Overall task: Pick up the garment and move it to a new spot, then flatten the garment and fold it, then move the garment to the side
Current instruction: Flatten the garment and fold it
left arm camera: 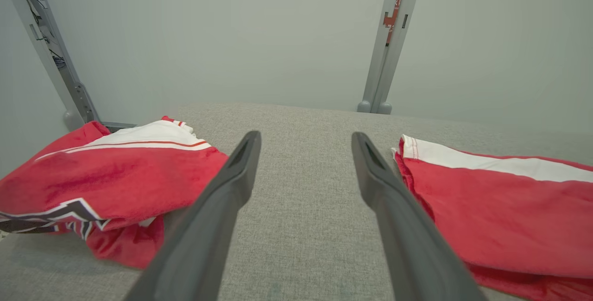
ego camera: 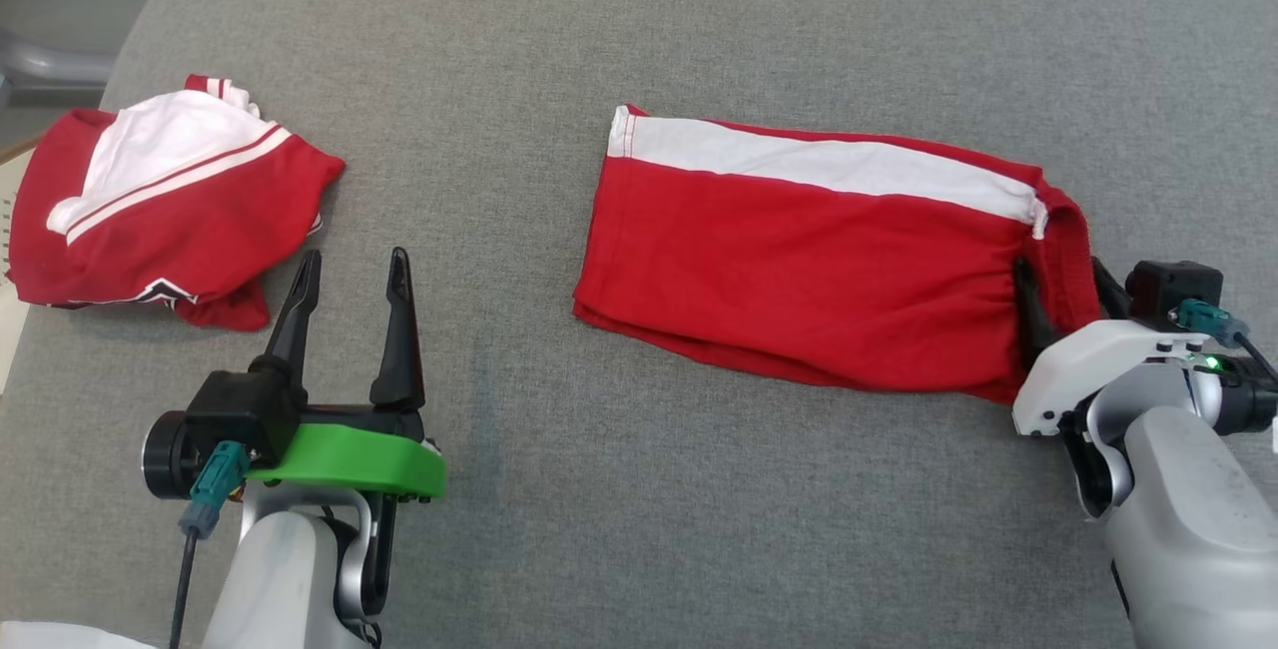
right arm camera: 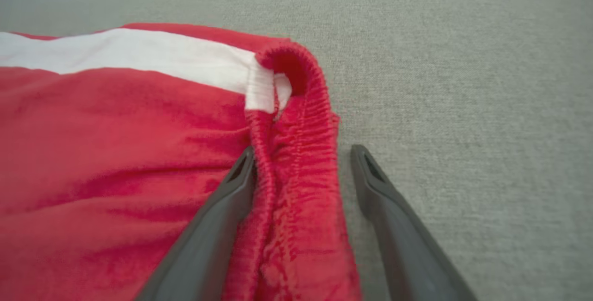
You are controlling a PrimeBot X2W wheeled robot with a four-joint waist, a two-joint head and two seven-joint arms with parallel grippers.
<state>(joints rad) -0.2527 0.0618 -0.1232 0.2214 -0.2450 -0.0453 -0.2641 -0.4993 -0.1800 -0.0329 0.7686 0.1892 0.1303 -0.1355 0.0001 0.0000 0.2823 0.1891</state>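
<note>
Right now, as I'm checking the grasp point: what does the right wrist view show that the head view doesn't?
Right wrist view adds: the gathered elastic waistband lying between the open right gripper's fingers, one finger over red fabric, the other over the gray surface. Head view adds: a crumpled red-and-white garment at the left, with the open left gripper near it. Both: the folded red garment with its white stripe, lying on that surface.

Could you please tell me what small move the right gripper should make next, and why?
Probably close the right gripper: its open jaws straddle the elastic waistband of the red shorts, one finger on each side, so closing should secure a grip for moving them.
</note>
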